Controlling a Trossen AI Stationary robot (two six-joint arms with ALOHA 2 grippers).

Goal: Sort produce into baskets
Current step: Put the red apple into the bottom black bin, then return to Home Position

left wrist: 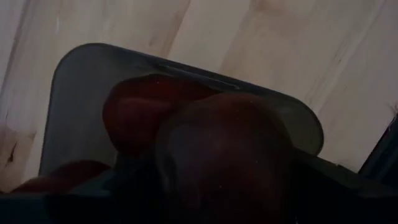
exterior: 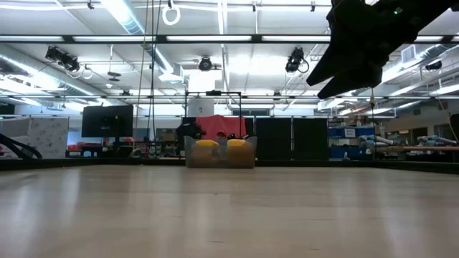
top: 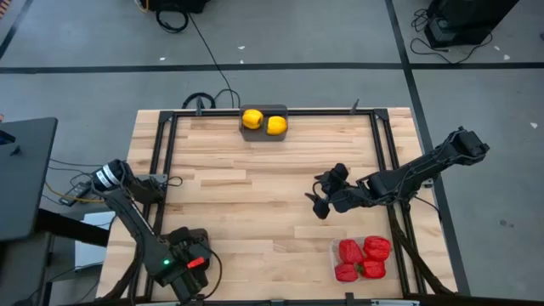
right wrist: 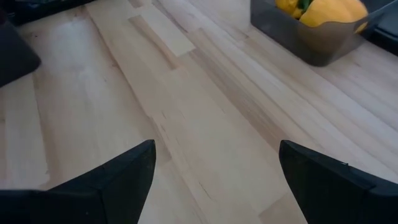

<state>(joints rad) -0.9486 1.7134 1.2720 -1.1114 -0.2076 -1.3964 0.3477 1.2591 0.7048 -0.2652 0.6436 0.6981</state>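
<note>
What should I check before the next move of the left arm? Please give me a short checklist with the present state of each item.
1. Left pincer is above the dark basket: ok; the left wrist view shows the bin right under it.
2. A dark red fruit sits close before the left wrist camera: ok. Whether the pincer clamps it: cannot tell.
3. Room in the basket: cannot tell; another dark red fruit already lies inside.
4. Right pincer is open, empty, and apart from the left arm: ok.
5. Yellow fruits are in the far basket: ok.
6. Red peppers are together in the clear basket: ok.
</note>
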